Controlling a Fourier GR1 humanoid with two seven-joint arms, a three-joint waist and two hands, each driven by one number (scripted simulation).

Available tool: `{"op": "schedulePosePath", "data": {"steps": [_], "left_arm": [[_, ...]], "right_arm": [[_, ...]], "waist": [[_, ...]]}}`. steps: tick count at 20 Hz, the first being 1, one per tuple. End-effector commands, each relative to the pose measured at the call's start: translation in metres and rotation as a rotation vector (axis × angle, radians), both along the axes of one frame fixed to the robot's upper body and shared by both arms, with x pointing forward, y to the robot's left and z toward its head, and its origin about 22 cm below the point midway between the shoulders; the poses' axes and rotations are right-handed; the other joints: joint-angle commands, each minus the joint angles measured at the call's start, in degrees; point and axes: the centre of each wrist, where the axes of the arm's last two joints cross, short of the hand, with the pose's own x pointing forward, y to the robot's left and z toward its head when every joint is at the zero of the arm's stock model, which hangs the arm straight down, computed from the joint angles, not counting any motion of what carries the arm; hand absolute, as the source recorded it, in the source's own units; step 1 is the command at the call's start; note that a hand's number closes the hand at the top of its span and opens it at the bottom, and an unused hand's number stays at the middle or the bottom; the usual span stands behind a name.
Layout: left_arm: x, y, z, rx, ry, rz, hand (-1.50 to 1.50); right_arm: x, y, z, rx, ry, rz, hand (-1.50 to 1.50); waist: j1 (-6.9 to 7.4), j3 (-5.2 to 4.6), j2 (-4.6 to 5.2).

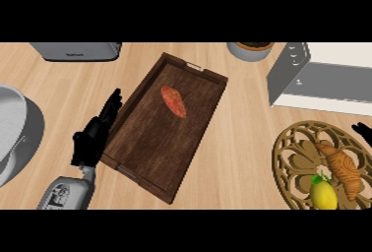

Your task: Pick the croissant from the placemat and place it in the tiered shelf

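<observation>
Croissant [341, 168] lies on the round cut-out wooden placemat [294, 152], just below the right hand [362, 130] & a touch to its inner side. Only a black sliver of that hand shows at the view's right edge, so can't tell how its fingers stand. Croissant's long axis runs up-down, tilted a little, top end leaning inward toward the tray. A lemon [324, 195] touches its lower end on the inner side, so the approach prob. has to come from the top or outer flank.

Left hand [93, 135] is well apart, across the dark wooden tray [145, 142], fingers straight & relaxed, holding nothing; right arm is plainly the nearer one.

Croissant looks golden-brown w/ ridged crust. The grey metal tiered shelf [320, 81] sits above the right hand, just past the placemat. Tray holds a reddish sweet potato
</observation>
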Motion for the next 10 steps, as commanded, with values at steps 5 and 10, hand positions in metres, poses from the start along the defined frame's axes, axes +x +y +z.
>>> {"op": "schedulePosePath", "data": {"steps": [5,10], "left_arm": [[0.002,-0.002,0.012,-0.004,0.001,-0.014,0.0],[-0.005,-0.017,0.002,0.003,-0.004,-0.015,0.0]], "right_arm": [[0.016,-0.018,-0.002,-0.032,0.026,-0.011,-1.5],[0.017,-0.012,-0.037,-0.074,0.056,-0.017,-1.5]], "waist": [[0.17,0.01,0.02],[0.15,0.02,0.04]]}}
